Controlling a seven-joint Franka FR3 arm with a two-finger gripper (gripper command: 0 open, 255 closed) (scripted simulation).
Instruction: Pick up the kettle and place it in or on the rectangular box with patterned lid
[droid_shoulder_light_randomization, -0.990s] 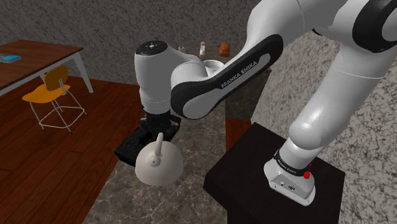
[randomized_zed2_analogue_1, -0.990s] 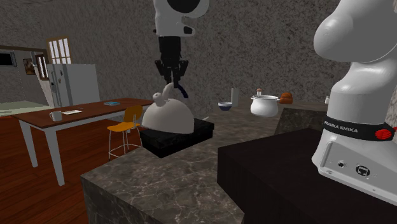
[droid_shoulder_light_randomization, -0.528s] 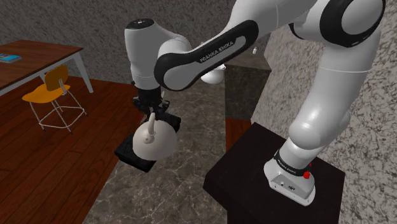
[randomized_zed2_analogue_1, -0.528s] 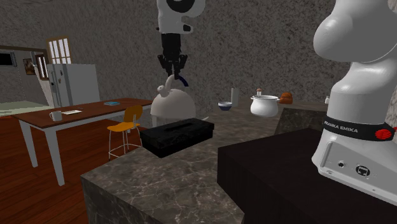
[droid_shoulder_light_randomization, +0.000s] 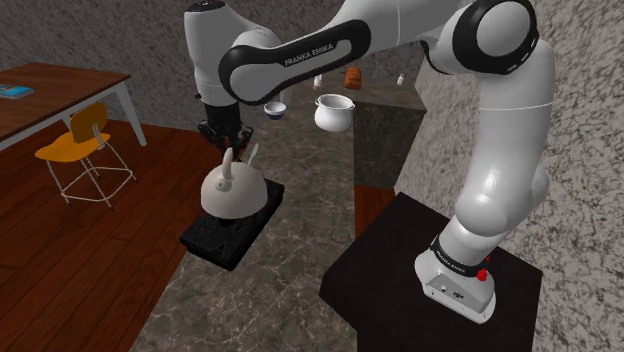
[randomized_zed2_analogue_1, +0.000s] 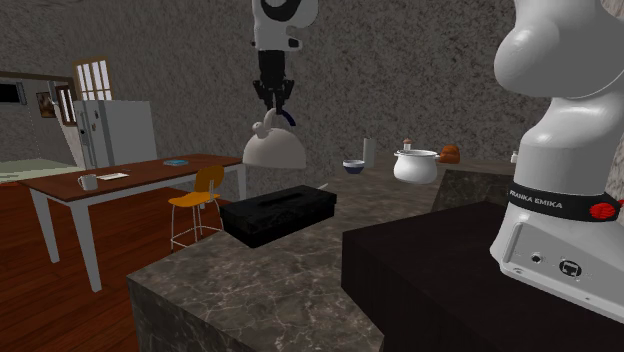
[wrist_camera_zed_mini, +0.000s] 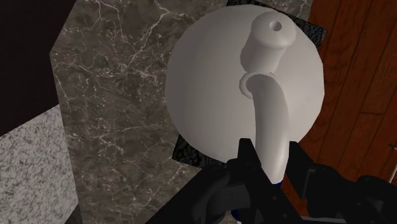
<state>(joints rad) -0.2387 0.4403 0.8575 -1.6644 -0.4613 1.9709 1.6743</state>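
In the shoulder view, the gripper (droid_shoulder_light_randomization: 237, 148) is clamped on the handle of the white kettle (droid_shoulder_light_randomization: 232, 190). The kettle hangs over the far end of the black box (droid_shoulder_light_randomization: 225, 232), which lies on the marble counter (droid_shoulder_light_randomization: 290, 290). A pot (droid_shoulder_light_randomization: 333, 112) and a bowl (droid_shoulder_light_randomization: 274, 108) sit farther back.

In the second exterior view, the kettle (randomized_zed2_analogue_1: 273, 150) hangs from the gripper (randomized_zed2_analogue_1: 273, 102), with open air between its base and the box (randomized_zed2_analogue_1: 279, 214). It seems to hang above the box's far side, though depth is hard to judge here.

In the wrist view, both fingers (wrist_camera_zed_mini: 249, 158) clasp the curved handle (wrist_camera_zed_mini: 272, 124). The kettle's round body (wrist_camera_zed_mini: 213, 95) hides most of the box (wrist_camera_zed_mini: 191, 154) (a dark textured corner peeks out beneath).
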